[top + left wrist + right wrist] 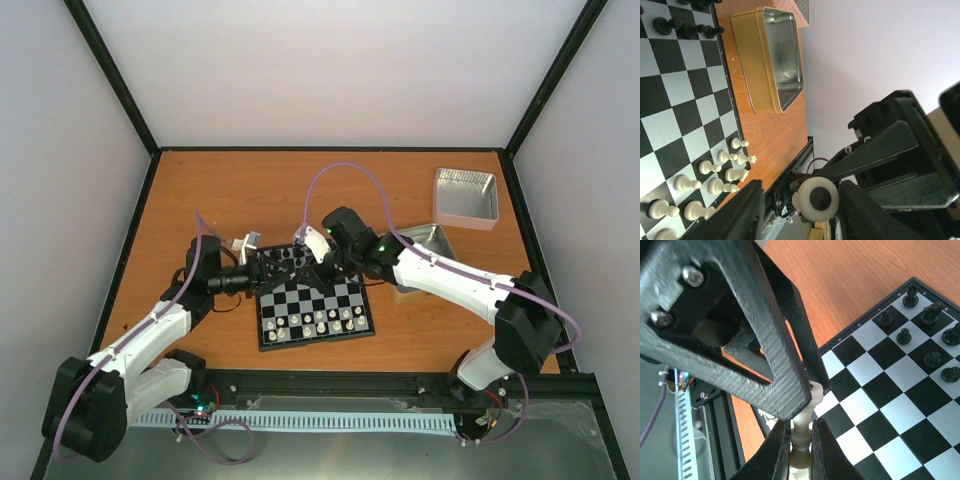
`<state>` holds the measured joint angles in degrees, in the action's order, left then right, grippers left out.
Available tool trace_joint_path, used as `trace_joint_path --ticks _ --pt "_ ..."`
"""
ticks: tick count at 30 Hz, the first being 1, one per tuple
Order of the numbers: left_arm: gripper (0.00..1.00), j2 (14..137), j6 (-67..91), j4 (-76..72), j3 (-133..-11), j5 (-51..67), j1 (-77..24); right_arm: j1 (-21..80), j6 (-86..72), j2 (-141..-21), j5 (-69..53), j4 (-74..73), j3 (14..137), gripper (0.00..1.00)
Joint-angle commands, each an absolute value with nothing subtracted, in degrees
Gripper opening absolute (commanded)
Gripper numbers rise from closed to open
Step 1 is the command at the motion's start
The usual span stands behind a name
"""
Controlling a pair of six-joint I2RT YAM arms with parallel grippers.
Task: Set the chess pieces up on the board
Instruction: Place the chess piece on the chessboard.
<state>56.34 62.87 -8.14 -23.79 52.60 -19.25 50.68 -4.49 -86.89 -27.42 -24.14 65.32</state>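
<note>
The board lies mid-table, also in the left wrist view and the right wrist view. Cream-white chess pieces fill its near two rows. Black pieces stand on the far rows. My right gripper is shut on one cream-white piece, held above the board's far left part. My left gripper is open, its fingers on either side of that piece's round base, with a gap on one side.
A gold-walled tin lies open right of the board under my right arm. A silver tin sits at the back right. A black rail runs along the near table edge.
</note>
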Motion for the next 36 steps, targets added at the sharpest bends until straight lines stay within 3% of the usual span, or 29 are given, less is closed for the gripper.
trace_joint_path --ticks 1,3,8,11,15,18,22,27,36 --pt "0.36 56.24 63.36 -10.96 -23.05 54.73 -19.78 51.24 -2.99 -88.32 -26.86 -24.28 67.98 0.08" --pt "0.31 56.17 63.21 -11.07 -22.86 54.9 -19.78 51.32 -2.67 -88.73 -27.75 -24.39 68.35 0.08" --pt "0.28 56.77 63.26 -12.29 -22.69 55.46 -19.78 51.59 -1.58 -89.03 -28.94 -24.64 68.64 0.08" --pt "0.17 56.78 63.16 -12.5 -22.72 55.51 -19.78 51.58 -1.53 -89.07 -28.91 -24.87 68.67 0.09" --pt "0.07 55.71 63.33 -13.68 -22.13 54.12 -19.78 51.47 -2.58 -88.09 -28.42 -24.91 68.28 0.22" --pt "0.06 54.81 64.97 -15.66 -21.81 53.32 -19.78 50.22 -7.17 -85.33 -30.04 -20.39 64.37 0.41" --pt "0.06 54.35 72.71 -20.76 -22.08 54.09 -19.78 49.46 -20.87 -79.2 -28.96 -6.36 56.47 0.52" --pt "0.06 53.64 87.01 -28.1 -23.41 52.54 -19.73 49.48 -41.36 -74.18 -24.07 16.04 47.29 0.56" --pt "0.05 53.88 105.9 -37.94 -23.71 47.31 -19.69 49.57 -50.72 -74.98 -13.67 17.01 50.59 0.54"
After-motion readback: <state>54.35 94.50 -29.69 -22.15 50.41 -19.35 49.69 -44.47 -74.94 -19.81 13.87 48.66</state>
